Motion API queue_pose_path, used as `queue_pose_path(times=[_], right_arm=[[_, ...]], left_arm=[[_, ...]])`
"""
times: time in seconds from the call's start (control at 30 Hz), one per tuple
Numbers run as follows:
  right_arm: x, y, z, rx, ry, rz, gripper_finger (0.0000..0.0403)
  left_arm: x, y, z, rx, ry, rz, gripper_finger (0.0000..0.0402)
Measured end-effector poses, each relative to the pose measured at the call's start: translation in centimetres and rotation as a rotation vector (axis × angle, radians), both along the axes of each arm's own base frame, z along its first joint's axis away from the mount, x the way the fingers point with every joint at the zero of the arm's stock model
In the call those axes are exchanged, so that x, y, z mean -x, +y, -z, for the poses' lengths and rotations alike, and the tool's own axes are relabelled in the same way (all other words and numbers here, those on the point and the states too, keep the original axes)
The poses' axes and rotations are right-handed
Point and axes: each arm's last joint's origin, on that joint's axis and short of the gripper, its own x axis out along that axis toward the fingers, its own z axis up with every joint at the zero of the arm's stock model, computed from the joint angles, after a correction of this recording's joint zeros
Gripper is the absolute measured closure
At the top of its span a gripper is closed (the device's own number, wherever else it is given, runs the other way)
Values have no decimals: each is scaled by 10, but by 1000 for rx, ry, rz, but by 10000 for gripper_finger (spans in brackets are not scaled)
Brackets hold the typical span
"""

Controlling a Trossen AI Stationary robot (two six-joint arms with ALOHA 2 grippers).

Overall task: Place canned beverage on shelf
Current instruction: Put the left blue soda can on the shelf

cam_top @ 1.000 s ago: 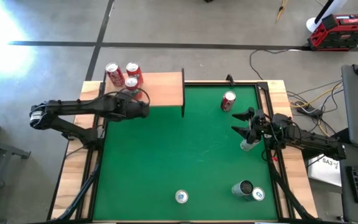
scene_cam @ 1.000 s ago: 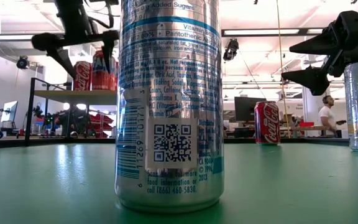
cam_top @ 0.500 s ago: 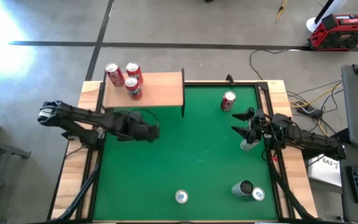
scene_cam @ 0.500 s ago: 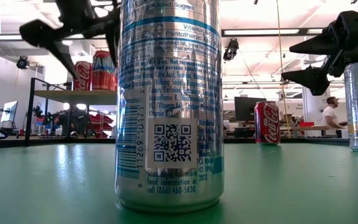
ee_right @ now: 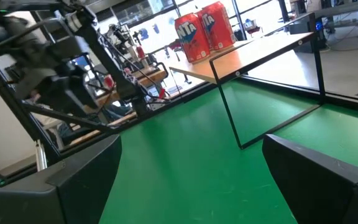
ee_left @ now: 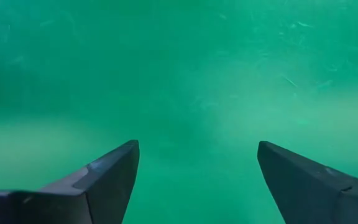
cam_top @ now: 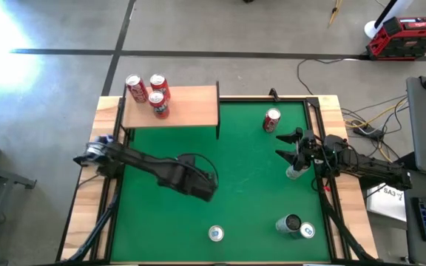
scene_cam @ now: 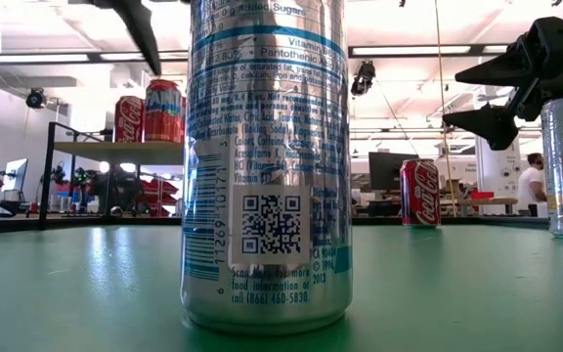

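The shelf point(cam_top: 187, 107), a light-wood board on thin black legs, stands at the mat's far left corner. Three red cans point(cam_top: 158, 94) stand upright on it, and two of them also show in the right wrist view point(ee_right: 202, 31). My left gripper point(cam_top: 210, 186) is open and empty above the green mat point(ee_left: 197, 74), left of the middle. My right gripper point(cam_top: 285, 144) is open and empty at the right side, just far of a silver can point(cam_top: 294, 172) that stands on the mat. A red can point(cam_top: 272, 120) stands on the mat farther back.
A silver can point(cam_top: 215, 233) stands at the mat's near edge and fills the low view point(scene_cam: 262, 166). Two more cans point(cam_top: 296, 226) stand at the near right. The mat's middle point(cam_top: 242, 185) is bare. Cables and a red toolbox point(cam_top: 407, 35) lie beyond the table.
My left gripper has drawn away from the shelf, toward the table's near edge and to the right, out over the mat. The three red cans have stayed upright on the shelf.
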Motion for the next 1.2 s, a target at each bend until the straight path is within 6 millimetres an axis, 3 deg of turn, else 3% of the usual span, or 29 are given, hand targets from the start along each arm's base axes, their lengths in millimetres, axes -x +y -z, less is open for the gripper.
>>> queue_pose_path(times=[0.33, 0.5, 0.8, 1.2], right_arm=[[0, 0, 0, 0, 0, 0, 21], [0, 0, 0, 0, 0, 0, 21], [0, 0, 0, 0, 1, 1, 21], [0, 0, 0, -1, 2, 1, 21]], left_arm=[[-35, -54, -6, 69, -87, -39, 124], [-47, -75, 3, 142, -88, -38, 138], [-51, -101, 26, 289, -56, -42, 155], [-59, -115, 25, 360, -156, 40, 189]])
